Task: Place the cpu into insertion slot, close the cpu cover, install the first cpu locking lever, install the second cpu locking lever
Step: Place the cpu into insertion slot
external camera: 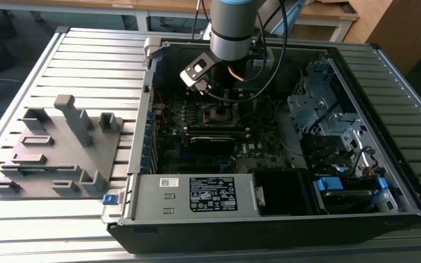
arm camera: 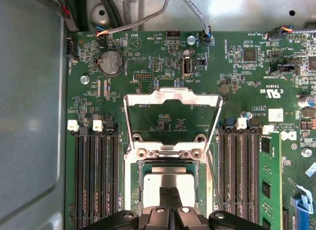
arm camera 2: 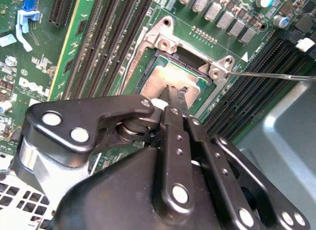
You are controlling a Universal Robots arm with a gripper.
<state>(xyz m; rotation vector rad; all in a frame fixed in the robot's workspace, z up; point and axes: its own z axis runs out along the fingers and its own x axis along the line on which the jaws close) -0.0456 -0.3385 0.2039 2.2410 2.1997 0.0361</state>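
**Chip in the socket, cover up, tool closed over the chip**

The cpu (arm camera: 170, 179) lies flat inside the insertion slot (arm camera: 139, 188), its dull silver top facing up and its edges square with the slot's rim. It looks seated rather than propped on a corner, though the part of it nearest the tool is hidden.

The tool (arm camera: 171, 191) hangs directly over the slot. Its two fingers (arm camera: 165, 203) are pressed together with only a thin seam between them, and nothing is held between them. Their tips are at the chip's top face, on the half of the slot nearest the arm (external camera: 232, 33). Whether they touch the metal or sit just clear of it cannot be told.

The cpu cover (arm camera: 173, 97) is open. Its hinge runs along the edge of the slot farthest from the tool, and the frame is swung back from there, away from the slot, with bare board showing through its square cut-out. So the cover lies straight beyond the chip from the tool, and its hinge line runs crosswise to the fingers.

A thin wire lever (arm camera 2: 276, 75) reaches out sideways from one corner of the slot's end opposite the hinge, unlatched. Long black memory slots (arm camera: 96, 180) flank the slot on both sides. Around them spreads the green motherboard (arm camera: 237, 72), inside the opened computer case (external camera: 386, 137), which lies on the slatted metal counter (external camera: 86, 44).
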